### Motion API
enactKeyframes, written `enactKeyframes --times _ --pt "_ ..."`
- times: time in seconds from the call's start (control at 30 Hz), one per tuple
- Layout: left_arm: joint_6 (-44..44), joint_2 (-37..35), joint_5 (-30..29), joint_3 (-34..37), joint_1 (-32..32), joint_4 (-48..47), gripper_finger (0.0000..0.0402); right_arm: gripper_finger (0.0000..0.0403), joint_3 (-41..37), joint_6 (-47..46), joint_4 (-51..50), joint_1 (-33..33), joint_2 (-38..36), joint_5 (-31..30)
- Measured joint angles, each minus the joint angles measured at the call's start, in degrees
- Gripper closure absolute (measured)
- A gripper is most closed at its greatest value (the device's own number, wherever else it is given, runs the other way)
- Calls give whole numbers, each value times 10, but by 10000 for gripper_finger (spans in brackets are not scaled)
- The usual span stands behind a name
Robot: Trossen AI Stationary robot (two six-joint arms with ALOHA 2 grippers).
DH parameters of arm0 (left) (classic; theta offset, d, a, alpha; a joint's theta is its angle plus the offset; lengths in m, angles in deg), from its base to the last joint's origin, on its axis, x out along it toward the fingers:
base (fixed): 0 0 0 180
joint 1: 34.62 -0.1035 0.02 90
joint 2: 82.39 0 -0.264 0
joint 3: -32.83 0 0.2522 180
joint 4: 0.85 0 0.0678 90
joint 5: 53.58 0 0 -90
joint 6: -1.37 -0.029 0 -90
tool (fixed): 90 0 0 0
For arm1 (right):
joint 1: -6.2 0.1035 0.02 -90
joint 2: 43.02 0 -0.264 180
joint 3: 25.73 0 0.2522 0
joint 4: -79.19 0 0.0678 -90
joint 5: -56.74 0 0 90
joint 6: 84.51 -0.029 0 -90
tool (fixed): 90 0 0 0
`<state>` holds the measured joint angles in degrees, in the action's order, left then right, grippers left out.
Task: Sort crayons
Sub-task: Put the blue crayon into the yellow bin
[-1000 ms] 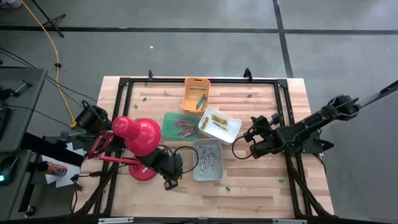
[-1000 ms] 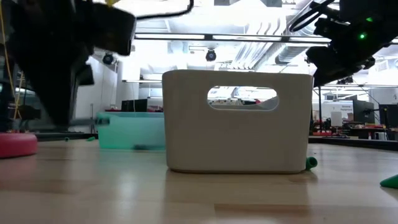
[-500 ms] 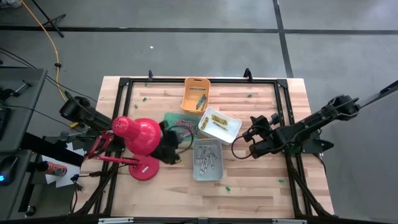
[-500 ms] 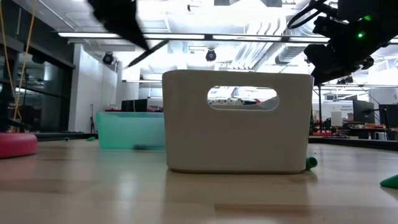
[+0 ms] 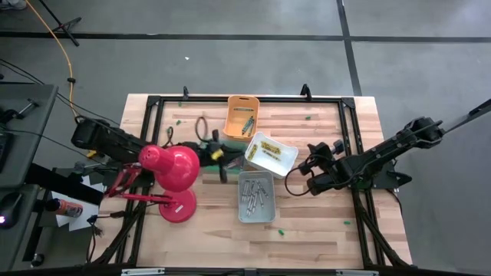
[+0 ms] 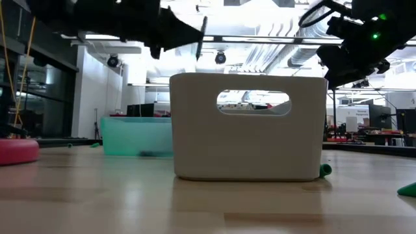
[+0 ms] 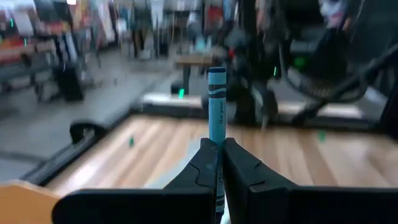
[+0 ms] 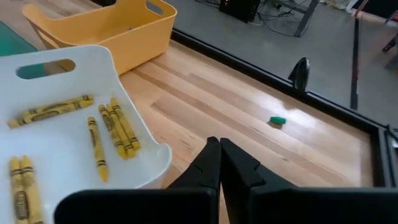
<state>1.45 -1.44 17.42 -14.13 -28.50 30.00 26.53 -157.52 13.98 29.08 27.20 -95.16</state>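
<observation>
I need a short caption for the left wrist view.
Left gripper, jaws shut on an upright blue wax crayon, above the wooden table.

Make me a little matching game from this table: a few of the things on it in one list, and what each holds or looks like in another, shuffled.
Things:
1. white bin
2. orange bin
3. left pincer
4. right pincer

States:
A. shut on a blue crayon
B. shut, holding nothing
C. holds yellow crayons
D. stands nearest the table's far edge

Pairs: 1-C, 2-D, 3-A, 4-B
</observation>
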Motion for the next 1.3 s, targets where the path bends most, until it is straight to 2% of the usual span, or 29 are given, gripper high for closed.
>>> enactKeyframes --times 0.1,0.3,0.37,0.63,0.7,0.73,0.83,0.93,1.0,1.07,1.3 --pt "-17 -2 22 50 -13 83 401 402 0 46 49 0 2 0" --pt "-49 -3 20 122 -13 182 401 402 0 268 261 -10 33 -13" --pt "-53 -3 19 140 -14 209 401 402 0 349 324 -27 42 1" --pt "-64 -3 34 161 -36 269 401 402 -4 613 556 -115 51 184" --pt "-63 -3 49 161 -37 274 401 402 -32 672 666 -143 51 253" --pt "-63 -3 54 161 -37 276 401 402 -55 692 727 -159 51 305" --pt "-63 -3 59 161 -34 278 401 402 -137 704 912 -209 51 459" --pt "-64 -3 61 161 -33 277 401 403 -209 682 1055 -242 51 534" --pt "-69 -3 60 161 -34 277 401 403 -240 673 1124 -250 50 557" --pt "-77 -3 61 161 -37 277 401 403 -259 670 1152 -247 50 566" --pt "-76 -3 66 161 -51 277 401 403 -265 690 1151 -239 50 564"
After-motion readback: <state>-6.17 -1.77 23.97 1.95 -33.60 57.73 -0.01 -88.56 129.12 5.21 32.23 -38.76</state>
